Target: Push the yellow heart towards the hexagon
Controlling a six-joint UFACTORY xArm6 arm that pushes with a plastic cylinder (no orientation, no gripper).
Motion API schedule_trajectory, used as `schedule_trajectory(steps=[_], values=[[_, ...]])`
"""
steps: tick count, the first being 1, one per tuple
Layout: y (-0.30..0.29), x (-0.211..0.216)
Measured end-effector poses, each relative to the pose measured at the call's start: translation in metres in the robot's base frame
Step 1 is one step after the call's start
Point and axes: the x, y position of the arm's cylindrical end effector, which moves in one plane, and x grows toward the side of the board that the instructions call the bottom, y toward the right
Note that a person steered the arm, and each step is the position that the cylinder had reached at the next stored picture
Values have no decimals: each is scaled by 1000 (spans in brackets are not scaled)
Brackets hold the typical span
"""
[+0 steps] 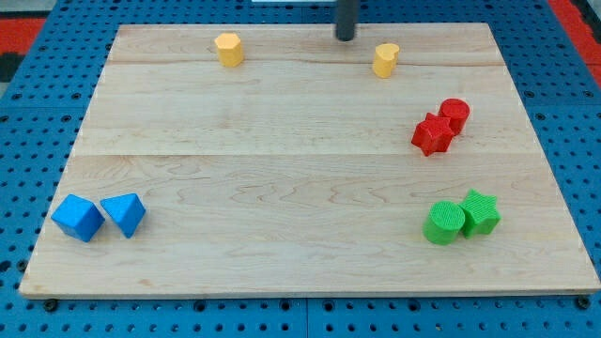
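Yellow heart (pixel 385 59): small, pale yellow, upright near the desk's (pixel 282 188) top edge, right of centre; my tip (pixel 346 38) just to its upper left, apart. No pincer fitted to report. I count: yellow hexagon (pixel 228 49) at top left, two red, two green, two blue blocks.

Rod (pixel 346 14) upper part cut off at view's top.

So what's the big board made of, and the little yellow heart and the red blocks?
The board looks like pale wood with a smooth finish: faint grain lines and plank seams run across it. The yellow heart and the two red blocks look like matte plastic in one solid colour; fine ridges on the red ones hint at 3D printing, though painted wood can't be ruled out.
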Motion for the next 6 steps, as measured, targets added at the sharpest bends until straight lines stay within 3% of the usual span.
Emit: schedule_trajectory(steps=[1,2,3,4,5,6], values=[[29,10],[-20,47],[-23,68],[-15,21],[49,27],[29,72]])
